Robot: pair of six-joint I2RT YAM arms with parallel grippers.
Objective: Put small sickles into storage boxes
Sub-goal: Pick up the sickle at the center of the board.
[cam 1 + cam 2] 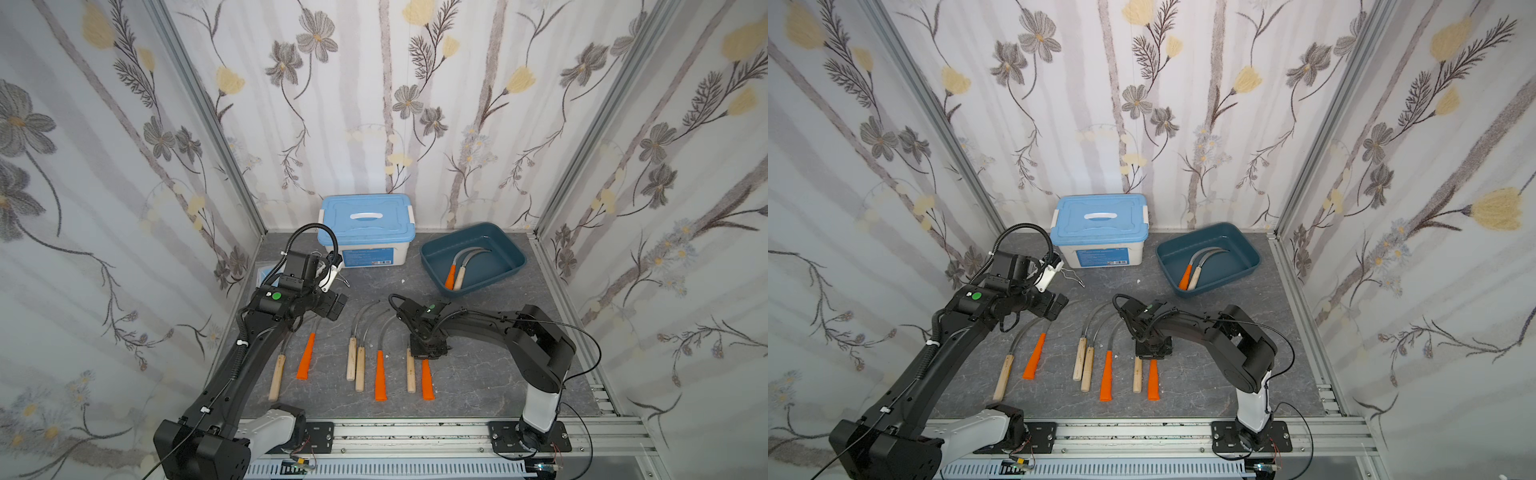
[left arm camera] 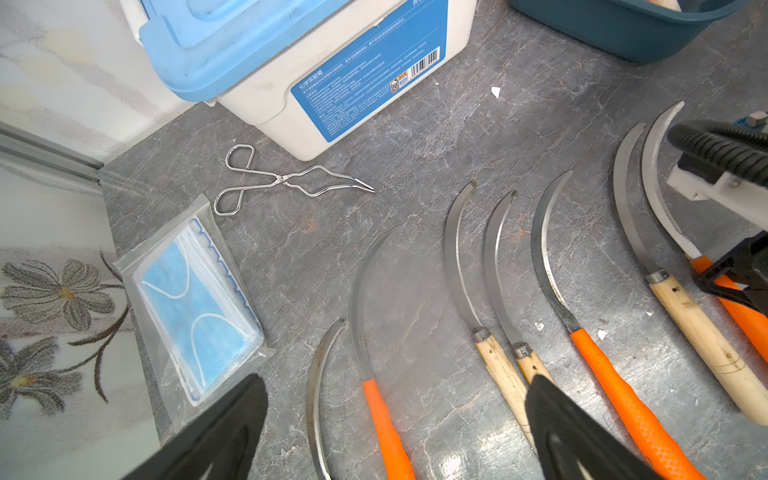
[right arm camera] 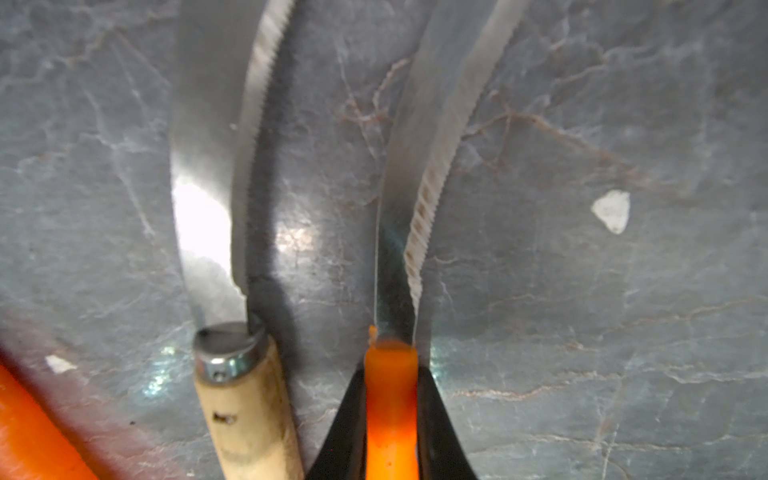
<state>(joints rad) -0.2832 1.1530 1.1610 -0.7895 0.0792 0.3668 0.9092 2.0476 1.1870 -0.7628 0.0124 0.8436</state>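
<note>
Right gripper (image 3: 390,374) is squeezed tight on the orange sickle (image 1: 428,384), the one at the right end of the row on the table (image 1: 478,374). Its two black fingers (image 3: 436,415) pinch the top of the handle, just below the blade. I think that is smart. The handle is thick and easy to hold, and the thin blade would be slippery and sharp. The sickle looks to lie flat on the table, not lifted yet. A wooden sickle (image 3: 245,407) lies just beside it, very close, so the lift should go straight up or it may bump that one.

Left gripper (image 2: 399,432) hangs above the other end of the row with its fingers wide apart and nothing in them.

I count seven sickles (image 1: 380,376) on the table, all with handles pointing toward the robot, which makes them easy to grab. Two more sickles (image 1: 459,266) lie in the blue tray (image 1: 469,291) at the back right. It sits on the right arm's side, so I guess that arm does the carrying. The white box (image 1: 365,249) has its blue lid on, and the wire tongs (image 2: 286,180) lie near it.
</note>
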